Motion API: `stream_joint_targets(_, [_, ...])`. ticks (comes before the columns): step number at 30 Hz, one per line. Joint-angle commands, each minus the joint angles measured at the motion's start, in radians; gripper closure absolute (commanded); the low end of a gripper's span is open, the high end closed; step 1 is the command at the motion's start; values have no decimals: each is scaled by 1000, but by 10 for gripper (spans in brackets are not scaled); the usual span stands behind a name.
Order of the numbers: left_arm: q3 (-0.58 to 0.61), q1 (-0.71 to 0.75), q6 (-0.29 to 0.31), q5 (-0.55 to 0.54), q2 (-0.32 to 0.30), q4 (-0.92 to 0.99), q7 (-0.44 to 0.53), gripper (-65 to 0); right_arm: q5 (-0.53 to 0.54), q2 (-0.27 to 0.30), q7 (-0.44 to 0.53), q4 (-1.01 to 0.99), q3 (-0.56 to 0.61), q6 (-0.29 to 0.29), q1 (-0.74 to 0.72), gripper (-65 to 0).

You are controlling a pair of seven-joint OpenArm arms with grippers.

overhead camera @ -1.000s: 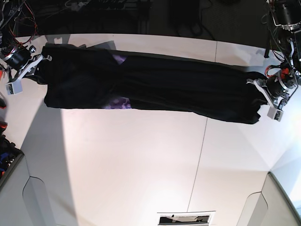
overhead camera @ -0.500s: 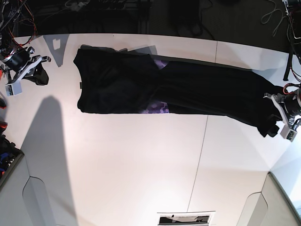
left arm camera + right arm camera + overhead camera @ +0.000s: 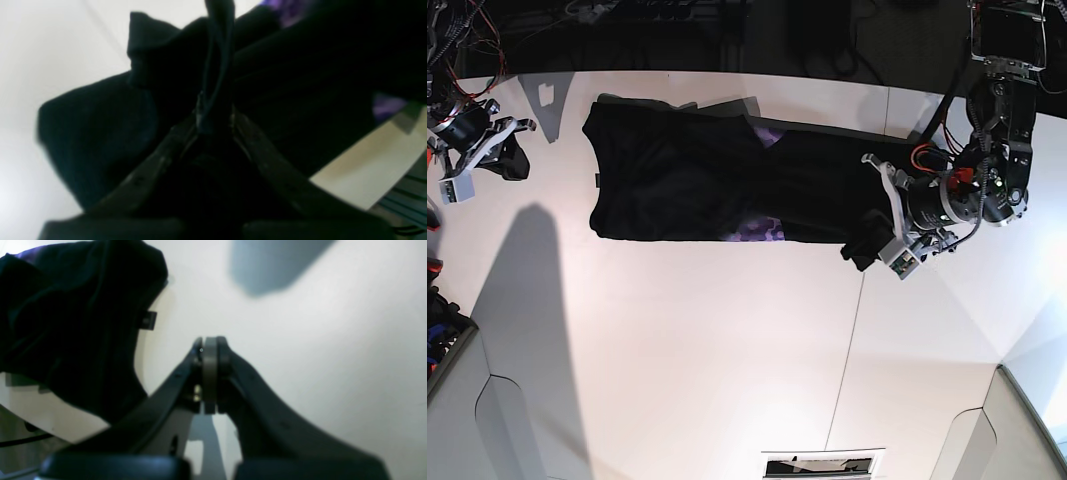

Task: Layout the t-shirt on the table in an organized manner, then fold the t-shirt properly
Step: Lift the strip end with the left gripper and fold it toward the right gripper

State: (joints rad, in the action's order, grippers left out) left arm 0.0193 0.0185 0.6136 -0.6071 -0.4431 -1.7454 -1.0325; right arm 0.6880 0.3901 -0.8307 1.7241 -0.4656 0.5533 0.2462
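The black t-shirt (image 3: 687,180) lies as a long band across the far part of the white table (image 3: 727,350). Purple print (image 3: 762,230) peeks out at its folds, and a small dark tag (image 3: 598,180) sits on its left edge. My left gripper (image 3: 867,238) is shut on the shirt's right end, which bunches near the dark seam (image 3: 852,340). In the left wrist view its fingertips (image 3: 213,121) pinch a fold of black cloth (image 3: 100,133). My right gripper (image 3: 517,160) hovers left of the shirt, apart from it. In the right wrist view it (image 3: 209,343) is shut and empty, with the shirt (image 3: 66,323) and tag (image 3: 148,320) at the left.
Cables and dark gear (image 3: 627,25) lie beyond the table's far edge. Red and blue items (image 3: 435,320) sit at the left edge. The table's near corners are cut away (image 3: 467,420), and a small white-framed slot (image 3: 822,463) sits at the front edge.
My right gripper let go of the shirt's left end a second ago and has stayed put. My left gripper has carried the right end leftward, shortening the band.
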Motion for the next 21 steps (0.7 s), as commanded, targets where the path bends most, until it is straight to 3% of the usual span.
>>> stream_joint_targets(1, [1, -21, 0, -18, -7, -15, 11, 0, 15, 16, 23, 19, -10, 1, -7, 0])
stream_joint_targets(2, [7, -21, 0, -18, 0, -15, 10, -5, 15, 16, 23, 18, -10, 1, -7, 0])
stream_joint_targets(7, [14, -21, 0, -26, 37, -15, 11, -207, 15, 16, 26, 18, -10, 1, -7, 0])
stream_joint_targets(11, [14, -10, 0, -33, 50, -14, 54, -436, 12, 14, 26, 18, -10, 1, -7, 0])
stream_joint_targets(14, [14, -7, -1, -72, 49, -15, 55, -451, 4, 11, 28, 16, -10, 1, -7, 0])
stream_joint_targets(17, [14, -7, 5, -181, 50, -15, 35, -451, 3, 11, 48, 16, -10, 1, -7, 0])
stream_joint_targets(21, [9, -7, 81, -283, 49, -27, 14, -451, -1, 11, 49, 13, -10, 1, -7, 0])
